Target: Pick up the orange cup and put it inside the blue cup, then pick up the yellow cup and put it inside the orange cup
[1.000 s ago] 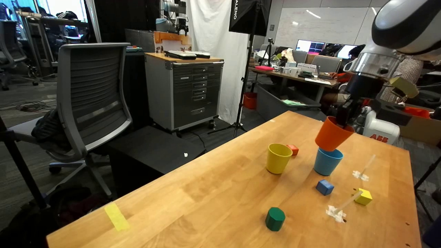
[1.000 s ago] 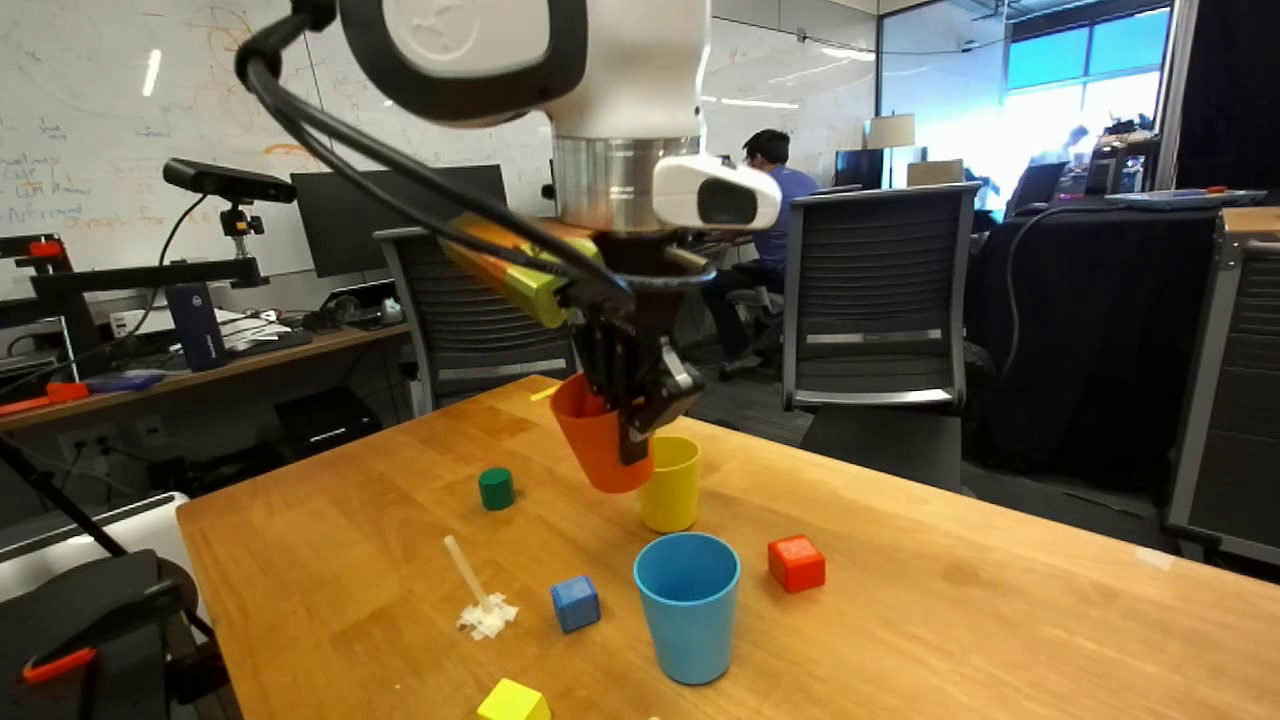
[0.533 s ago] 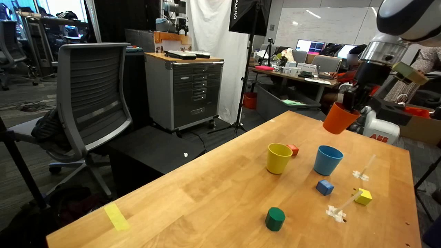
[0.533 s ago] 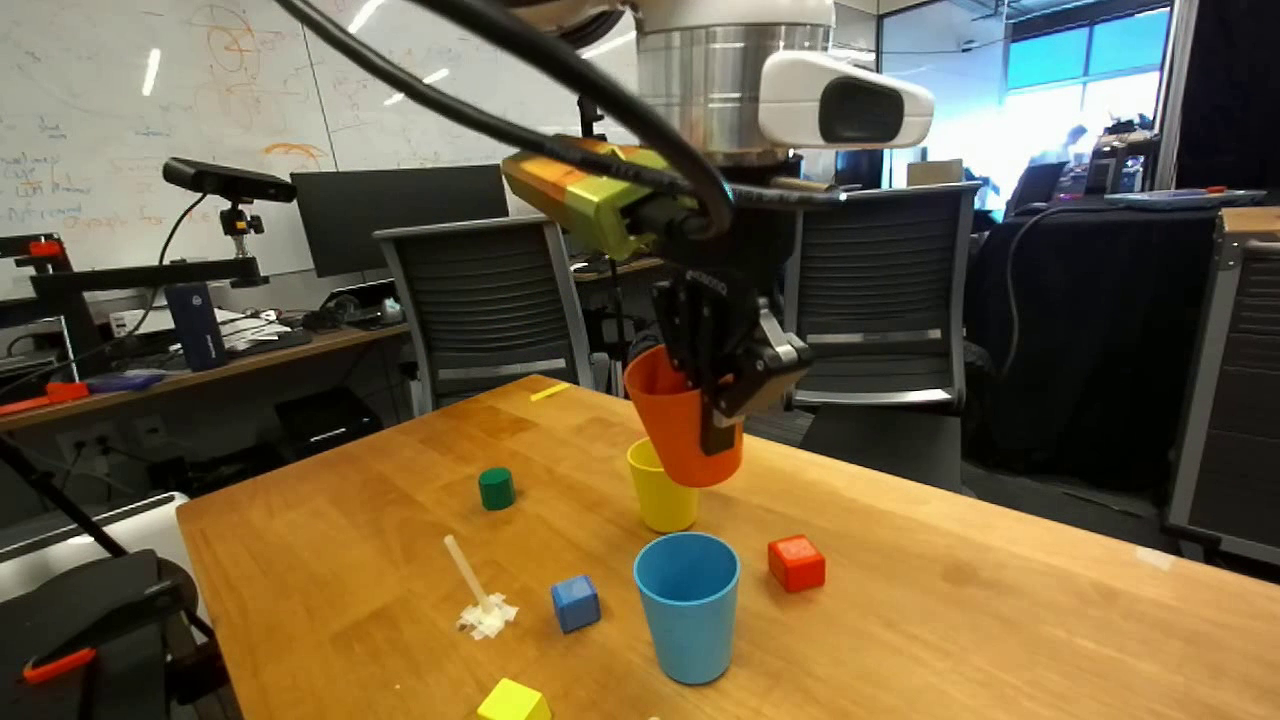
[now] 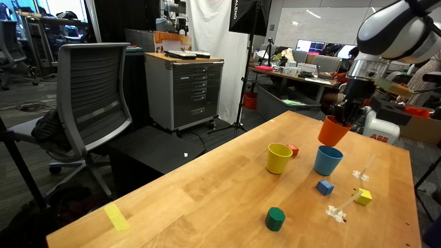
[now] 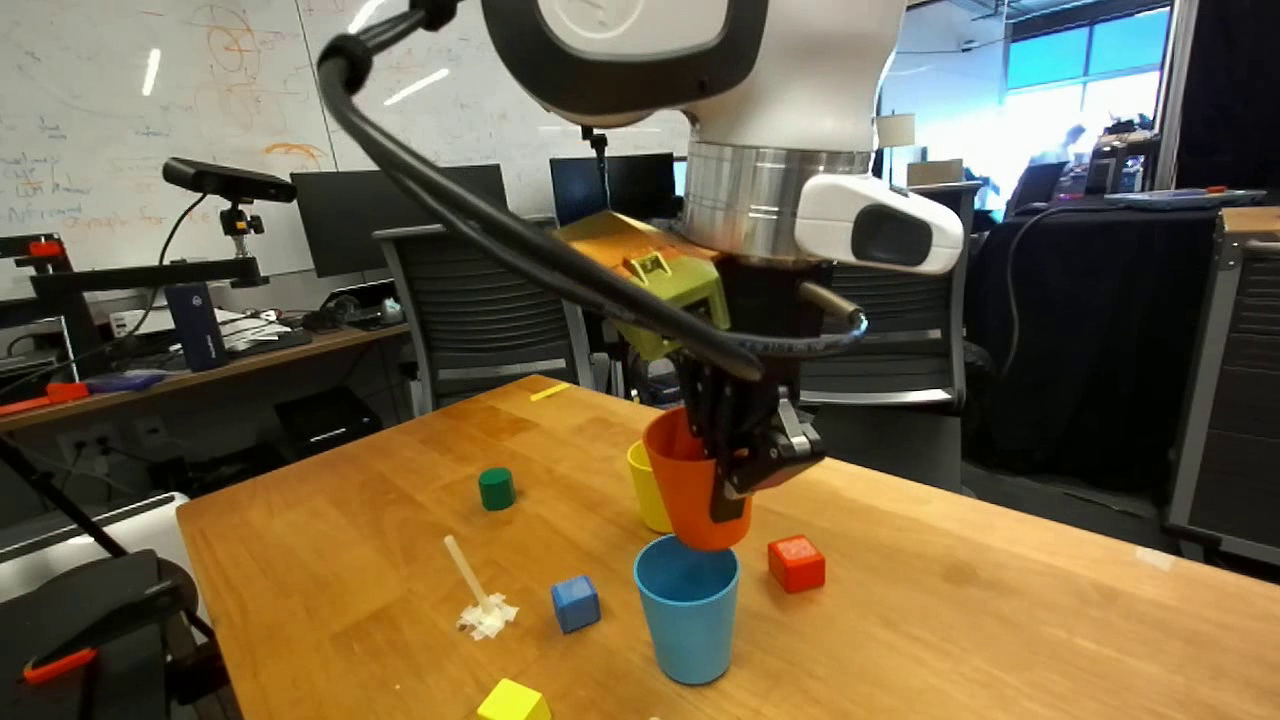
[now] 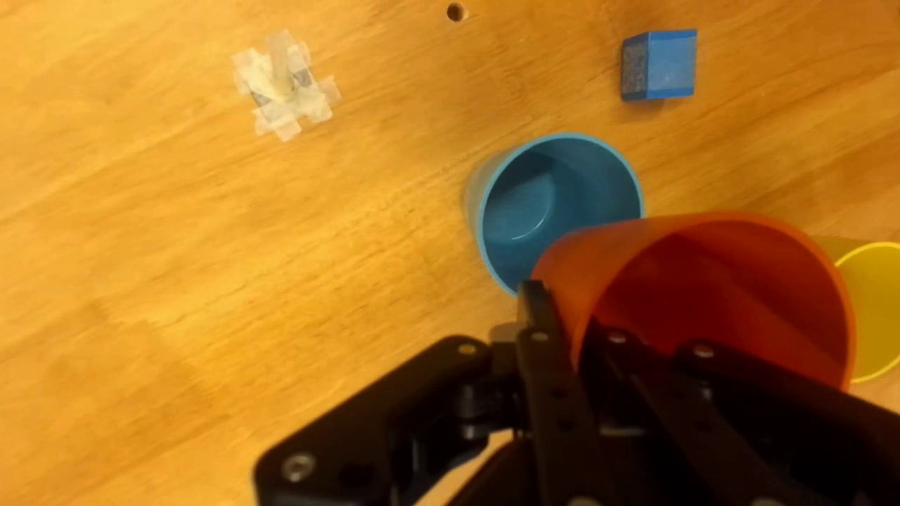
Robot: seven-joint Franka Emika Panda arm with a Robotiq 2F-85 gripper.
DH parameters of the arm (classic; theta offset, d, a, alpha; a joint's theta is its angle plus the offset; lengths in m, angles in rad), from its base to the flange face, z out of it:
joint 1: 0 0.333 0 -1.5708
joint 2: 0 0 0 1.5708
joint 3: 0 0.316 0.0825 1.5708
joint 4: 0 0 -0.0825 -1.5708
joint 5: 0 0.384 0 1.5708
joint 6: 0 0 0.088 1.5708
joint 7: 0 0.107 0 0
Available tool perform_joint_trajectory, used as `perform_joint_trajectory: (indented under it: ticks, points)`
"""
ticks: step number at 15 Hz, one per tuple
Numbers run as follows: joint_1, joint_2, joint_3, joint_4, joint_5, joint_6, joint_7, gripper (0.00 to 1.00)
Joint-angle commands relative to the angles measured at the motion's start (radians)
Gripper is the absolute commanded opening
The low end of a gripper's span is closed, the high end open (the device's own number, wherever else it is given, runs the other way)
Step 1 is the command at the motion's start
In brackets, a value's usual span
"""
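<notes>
My gripper is shut on the wall of the orange cup, one finger inside and one outside, as the wrist view shows at the fingers. The orange cup is tilted and held in the air just above the blue cup, its bottom near the rim. The blue cup stands upright on the table; the wrist view shows its empty inside, partly covered by the orange cup. The yellow cup stands upright beside them, partly hidden behind the orange cup in an exterior view.
A red block and a blue block lie near the blue cup. A yellow block and a green block are also on the table. Thin sticks stick up from white tape patches. Yellow tape marks the table.
The gripper carried the orange cup up, then back down to just over the blue cup. In an exterior view it moved right and then down. The other cups and the blocks have not moved.
</notes>
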Motion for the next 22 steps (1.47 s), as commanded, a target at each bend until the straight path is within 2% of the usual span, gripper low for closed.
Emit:
perform_joint_trajectory:
  ticks: [1, 5, 12, 18, 22]
  points:
    - [-0.006, 0.040, 0.003, 0.064, -0.020, -0.055, 0.040, 0.03]
    - [-0.001, 0.048, 0.004, 0.062, -0.039, -0.062, 0.050, 0.03]
    - [0.009, -0.021, 0.011, -0.041, -0.061, 0.000, 0.013, 0.03]
    - [0.005, -0.005, 0.009, -0.048, -0.080, 0.016, 0.012, 0.02]
    - [-0.008, 0.011, 0.021, -0.051, -0.063, 0.072, -0.036, 0.02]
